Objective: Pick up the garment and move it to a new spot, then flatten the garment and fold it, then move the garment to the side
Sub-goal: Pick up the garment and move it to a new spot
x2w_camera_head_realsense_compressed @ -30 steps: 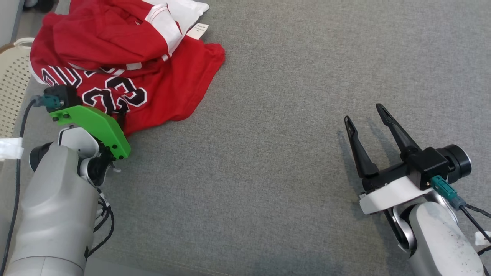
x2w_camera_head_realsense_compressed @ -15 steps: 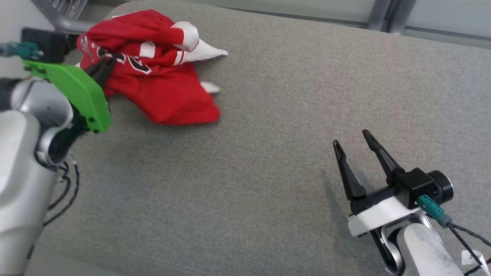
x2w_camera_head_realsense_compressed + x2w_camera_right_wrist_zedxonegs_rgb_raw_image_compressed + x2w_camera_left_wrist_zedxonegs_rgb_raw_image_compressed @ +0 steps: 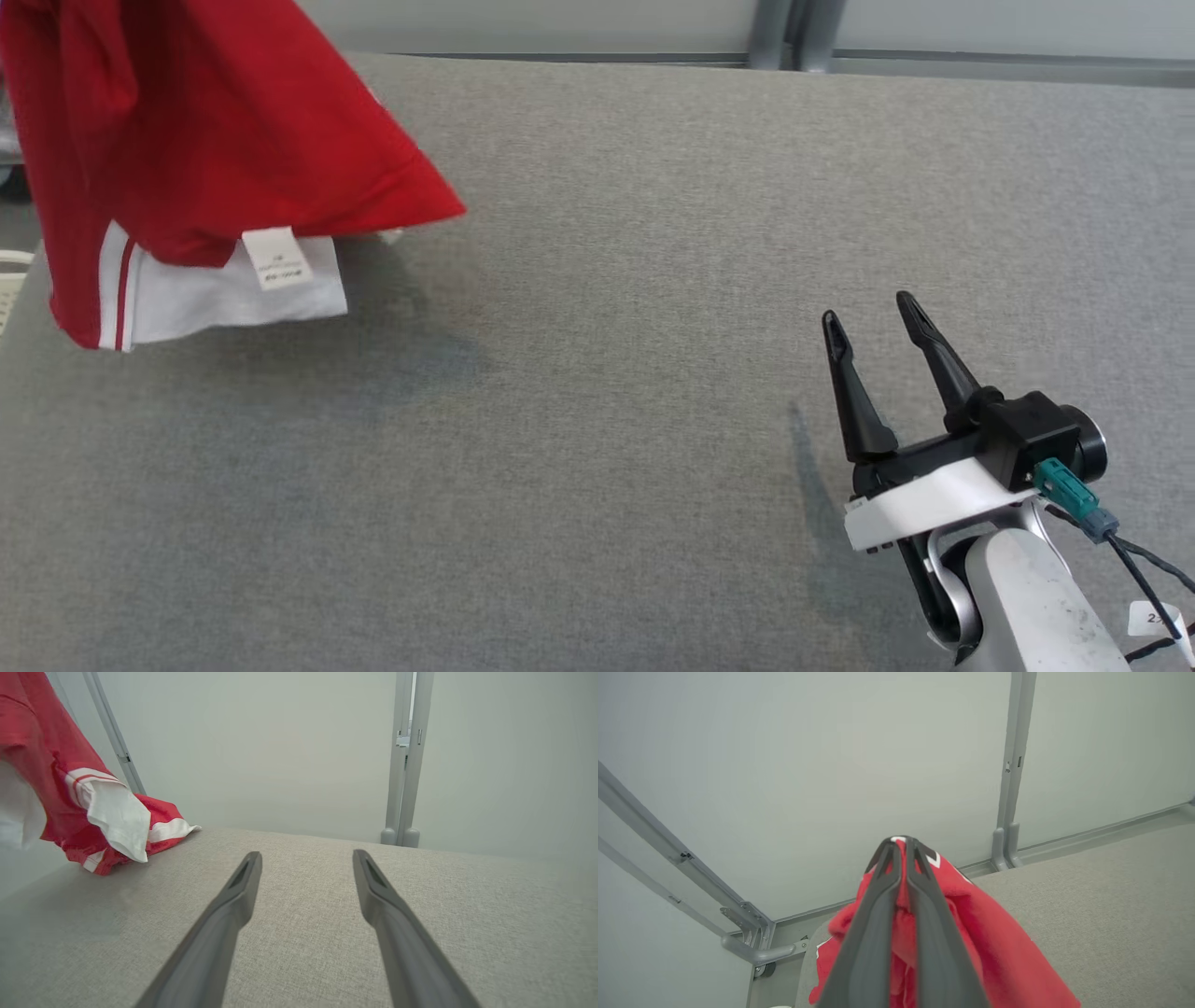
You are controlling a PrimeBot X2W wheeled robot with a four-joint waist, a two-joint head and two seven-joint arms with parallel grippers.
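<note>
The garment is a red jersey with white trim and a white label. It hangs in the air at the upper left of the head view, above the grey table. In the left wrist view my left gripper is shut on a bunch of the garment, which drapes down on both sides of the fingers. My right gripper stands open at the lower right, low over the table and far from the garment. In the right wrist view the garment hangs at the far left, its lower edge near the table.
A pale wall with grey metal posts runs behind the table's far edge. A metal rail bracket sits beyond the table's left corner. The grey surface between the garment and my right gripper is bare.
The left gripper has lifted the garment off the table, so it now hangs in the air. The head camera has tilted up. The right gripper has stayed open at the lower right.
</note>
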